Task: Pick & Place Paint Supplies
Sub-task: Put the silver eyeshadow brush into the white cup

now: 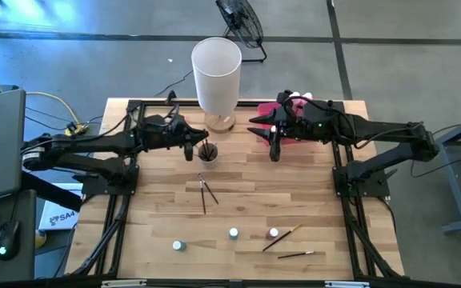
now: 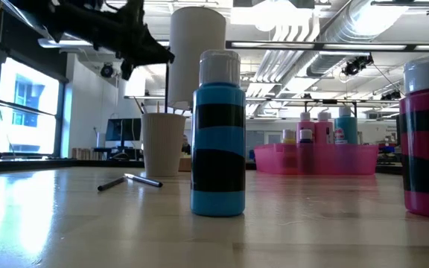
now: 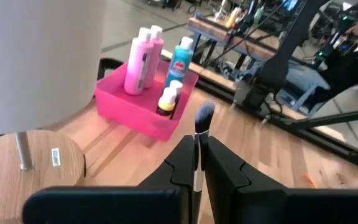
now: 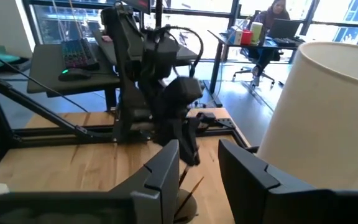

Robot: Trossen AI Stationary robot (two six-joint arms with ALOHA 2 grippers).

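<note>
Paintbrush (image 3: 199,149), light, stiff and thin, stands clamped just under the bristles in the left gripper (image 3: 197,177) above the small cup (image 1: 207,151) near the white cylinder (image 1: 216,72); grip the ferrule, not the soft bristles.

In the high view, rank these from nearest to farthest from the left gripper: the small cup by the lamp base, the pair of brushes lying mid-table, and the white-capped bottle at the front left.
1. Small cup: right beside the left gripper, which is shut on a brush.
2. Brush pair: mid-table, toward the front.
3. White-capped bottle: front left, farthest.
</note>
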